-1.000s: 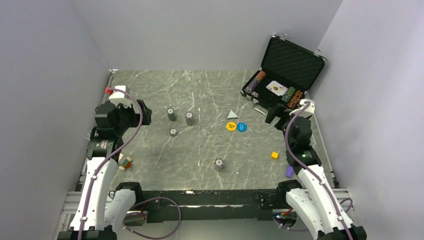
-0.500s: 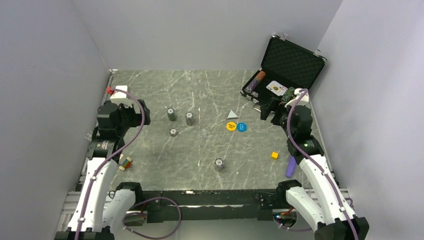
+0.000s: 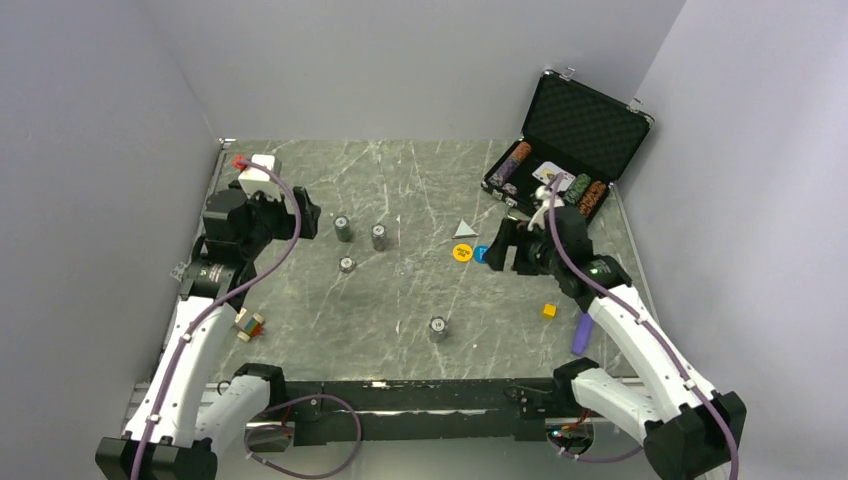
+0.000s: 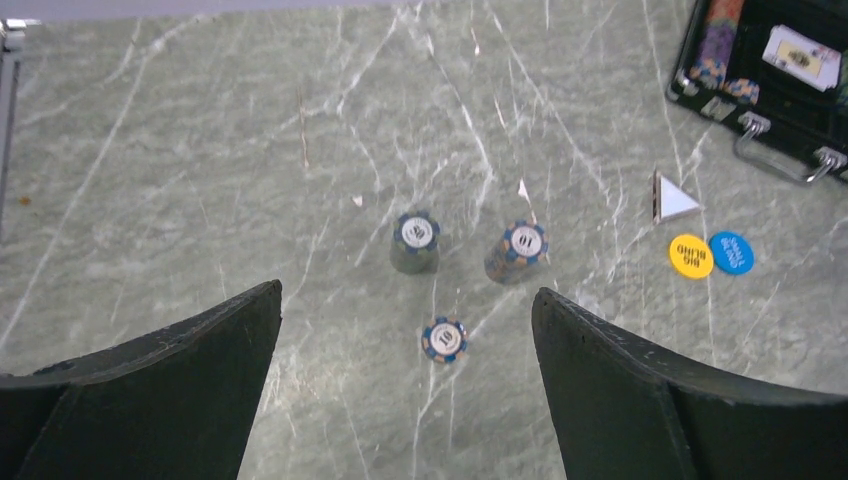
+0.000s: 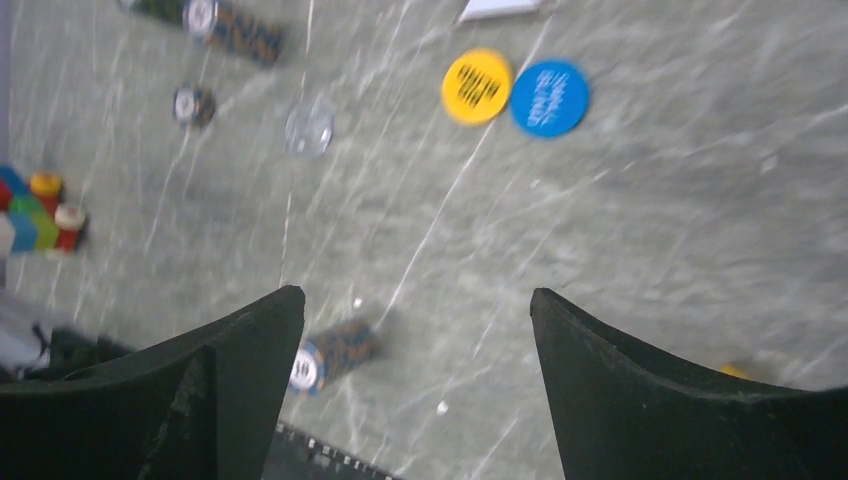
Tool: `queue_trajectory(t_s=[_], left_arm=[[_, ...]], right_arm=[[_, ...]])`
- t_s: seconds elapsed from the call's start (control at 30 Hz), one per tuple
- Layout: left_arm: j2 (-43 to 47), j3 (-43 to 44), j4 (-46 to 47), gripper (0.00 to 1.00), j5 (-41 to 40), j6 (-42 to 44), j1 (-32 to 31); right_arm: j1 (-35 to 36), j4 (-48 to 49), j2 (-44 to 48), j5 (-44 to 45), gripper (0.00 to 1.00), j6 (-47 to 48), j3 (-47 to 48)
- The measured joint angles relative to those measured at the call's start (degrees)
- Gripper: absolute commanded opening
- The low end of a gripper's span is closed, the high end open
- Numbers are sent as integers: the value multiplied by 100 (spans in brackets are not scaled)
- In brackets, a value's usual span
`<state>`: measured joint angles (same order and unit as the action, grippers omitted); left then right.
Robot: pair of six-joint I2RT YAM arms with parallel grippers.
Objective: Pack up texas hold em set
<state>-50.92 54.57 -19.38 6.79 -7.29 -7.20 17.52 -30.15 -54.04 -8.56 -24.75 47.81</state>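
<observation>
tabletop [image 3: 480,320] is veined grey stone, briefcase [image 3: 585,120] open by pale walls [image 3: 400,70].

Packing day: a black hinged briefcase with silver trim and foam lining [image 3: 585,115] stands open at the far right corner of the grey marble-patterned table [image 3: 320,320], its lid raised and leaning back. Chip rows [image 3: 516,161] of several colours lie in its tray, two at each end, with a deck of playing cards [image 3: 553,175] face up between them. Out on the table, three small grey chip stacks [image 4: 415,243] marked "10" stand upright in a loose cluster left of centre, and a fourth stack [image 3: 437,328] stands alone nearer the front edge. A round yellow disc [image 4: 691,256] and a round blue disc [image 4: 731,252] lie flat, side by side, near the case.
</observation>
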Motion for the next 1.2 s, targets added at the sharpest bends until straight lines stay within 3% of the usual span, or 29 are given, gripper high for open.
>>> queue_trajectory(t_s=[0.33,0.63,0.97,1.2], left_arm=[[179,-385,-17,99,-26,74,-85],[363,-463,22,99,-177,192,-177],[420,-496,24,98,-190,221,-190],[544,-564,28,98,-192,227,-205]], right_arm=[[1351,-516,-763,-35,84,-627,-107],[2949,-555,-1456,529,82,-1443,-105],[3821,-623,-2450,1309,80,-1738,472],[4070,-623,-2780,1556,71,-1790,629]])
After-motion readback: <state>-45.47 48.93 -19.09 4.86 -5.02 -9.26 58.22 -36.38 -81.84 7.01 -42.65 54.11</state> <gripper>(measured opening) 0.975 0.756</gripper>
